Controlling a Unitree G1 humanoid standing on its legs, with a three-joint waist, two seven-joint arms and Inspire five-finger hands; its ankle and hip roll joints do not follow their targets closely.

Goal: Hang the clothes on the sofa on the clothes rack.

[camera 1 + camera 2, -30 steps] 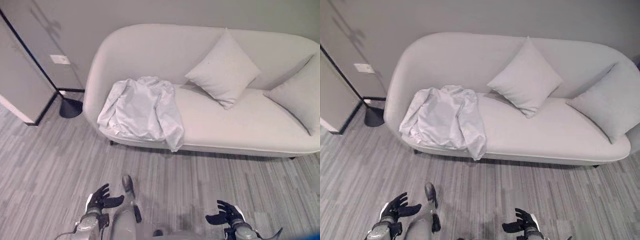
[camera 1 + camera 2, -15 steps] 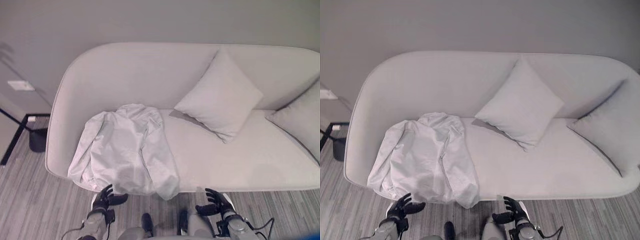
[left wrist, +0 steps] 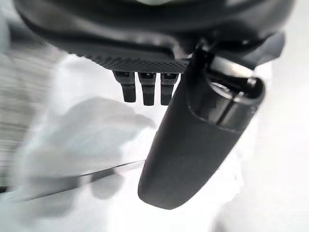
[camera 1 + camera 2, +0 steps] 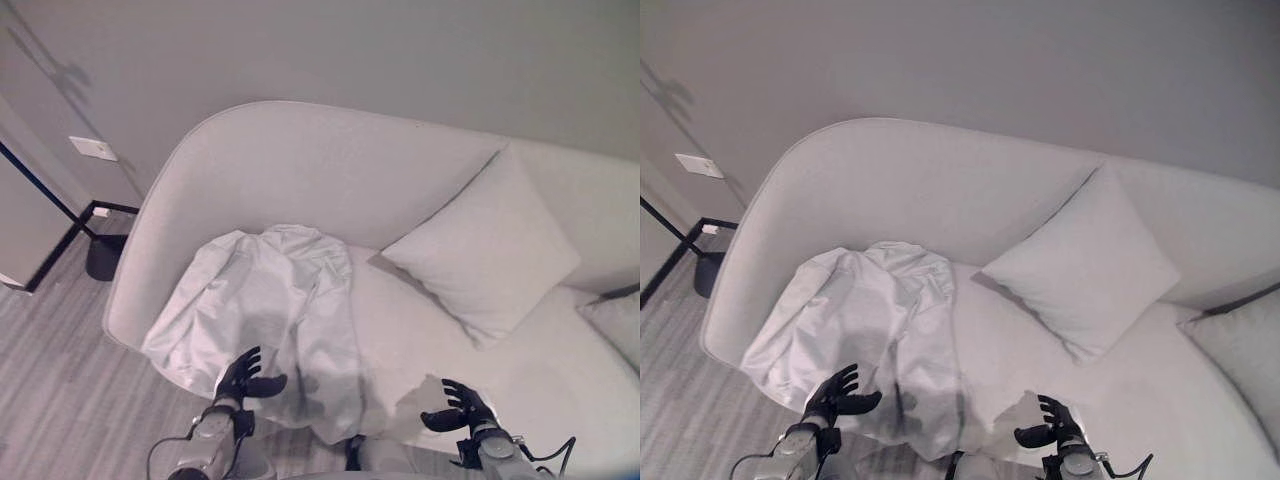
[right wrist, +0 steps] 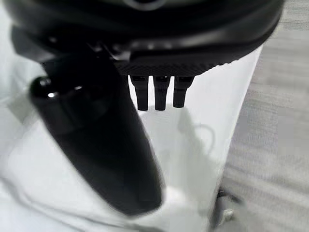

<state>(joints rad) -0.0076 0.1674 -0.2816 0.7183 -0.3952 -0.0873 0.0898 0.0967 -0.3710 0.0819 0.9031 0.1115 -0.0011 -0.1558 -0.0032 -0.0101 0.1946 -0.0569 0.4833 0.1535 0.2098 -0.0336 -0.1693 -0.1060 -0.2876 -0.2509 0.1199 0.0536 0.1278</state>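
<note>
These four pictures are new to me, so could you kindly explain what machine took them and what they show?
They come from a humanoid robot. Two views look down from a stereo camera on its head; the other two sit on its wrists, close behind each dark robot hand. A pale sofa carries a crumpled white jacket at its left end and two cushions: the large cushion and another cushion at the right edge. The left robot hand hangs open above the jacket's front edge; the right robot hand hangs open over the seat. Neither holds anything.
</note>
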